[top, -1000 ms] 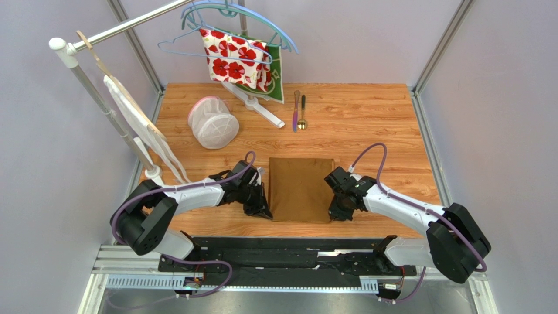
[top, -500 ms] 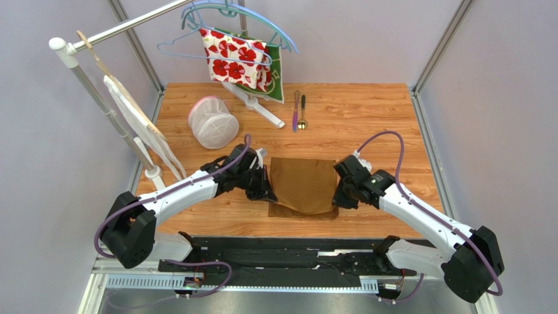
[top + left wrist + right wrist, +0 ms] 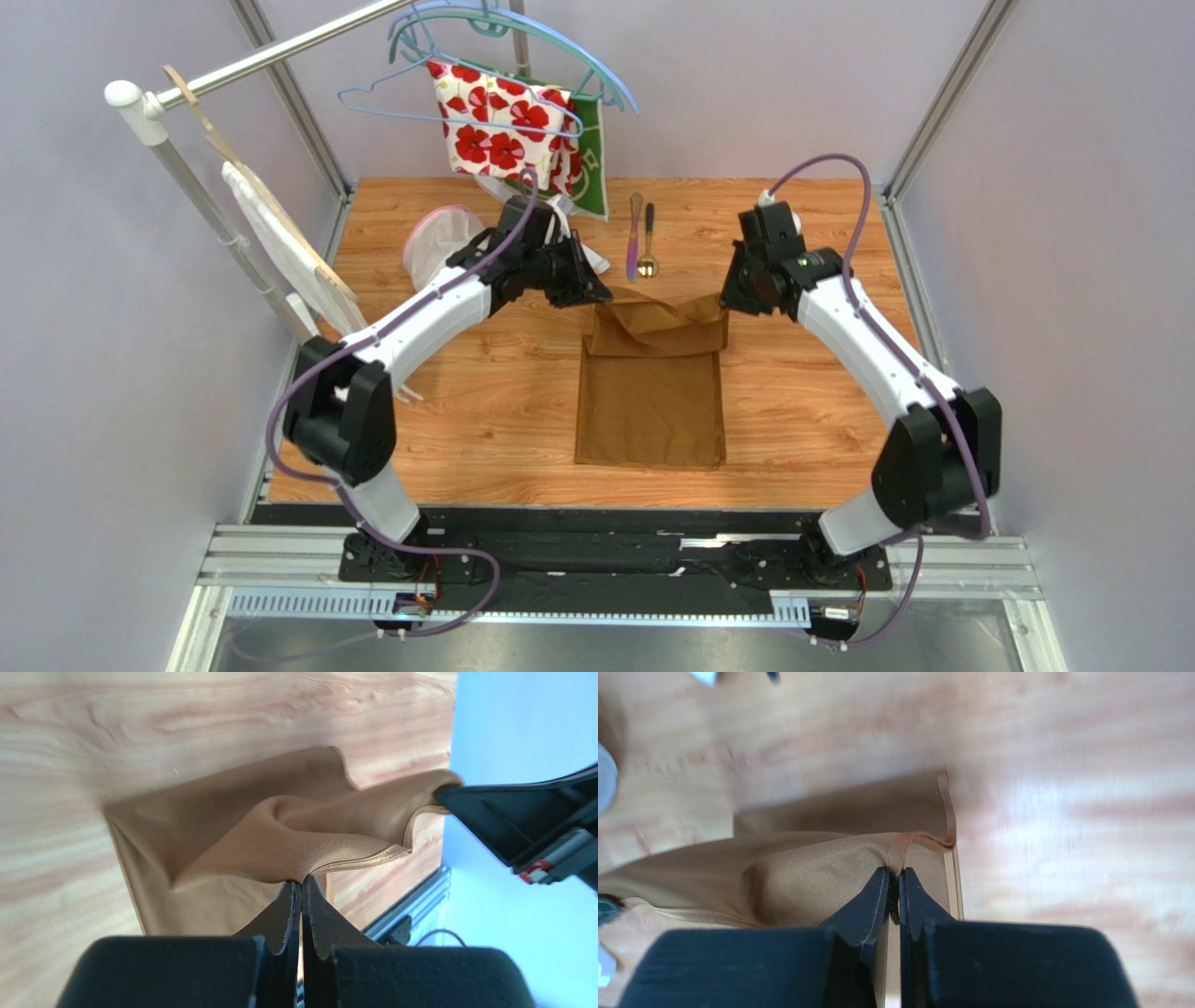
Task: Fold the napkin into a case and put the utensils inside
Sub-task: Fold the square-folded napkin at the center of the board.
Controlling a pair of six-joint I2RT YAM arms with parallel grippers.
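Pinching the far edge of the napkin [image 3: 652, 399], the two arms are working as a pair. The left gripper [image 3: 596, 297] is clamped on the cloth's corner at about 10 o'clock and the right gripper [image 3: 730, 297] on the corner at about 2 o'clock. Each has its jaws pressed tight on satin. The near part of the cloth is lying flat in the middle of the table [image 3: 828, 378], while the held edge is hanging raised and sagging between the two grips.

To my eye they are carrying an edge to set a fold, with no case formed yet. Doing this well means moving both grips level and at one pace. They need just enough pull between them to take out the sag, because satin this slick is likely to slide and crease. The utensils [image 3: 640, 238] are lying just beyond the raised edge at 12 o'clock, so the cloth should be coming down short of them.

I am finding it hard to tell how many layers each pincer is holding, since the folds are bunching at the fingertips. The right wrist view is blurring, and the left forearm is hiding much of the white mesh basket [image 3: 432, 235] at 10 o'clock
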